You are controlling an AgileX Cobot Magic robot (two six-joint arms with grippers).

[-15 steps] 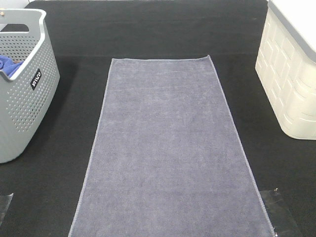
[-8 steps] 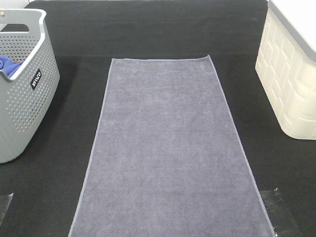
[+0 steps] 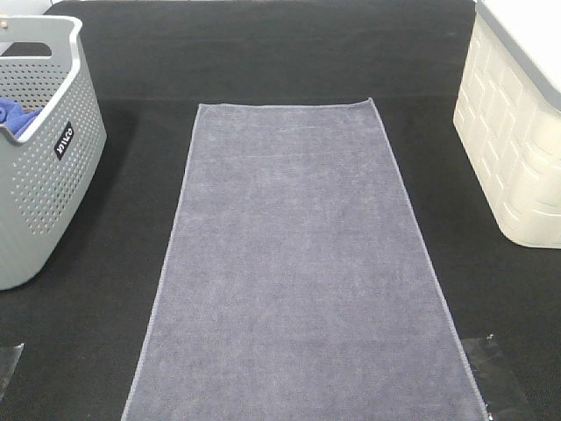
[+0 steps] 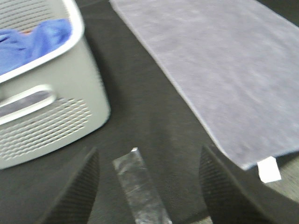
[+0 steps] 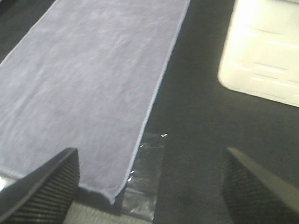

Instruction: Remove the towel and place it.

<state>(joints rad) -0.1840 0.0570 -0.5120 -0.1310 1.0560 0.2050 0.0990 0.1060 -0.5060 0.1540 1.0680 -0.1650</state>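
Observation:
The grey-lavender towel (image 3: 298,263) lies flat and spread lengthwise on the black table, from the middle back to the front edge. It also shows in the left wrist view (image 4: 224,70) and the right wrist view (image 5: 88,88). No arm shows in the exterior high view. My left gripper (image 4: 149,186) is open and empty, above the table between the grey basket and the towel's near corner. My right gripper (image 5: 149,186) is open and empty, above the towel's other near corner.
A grey perforated basket (image 3: 39,175) with a bright blue cloth (image 3: 13,112) inside stands at the left. A cream bin (image 3: 517,123) stands at the right. Clear tape patches (image 3: 504,377) lie near the table's front corners. A white tag (image 4: 269,169) sticks out at the towel's corner.

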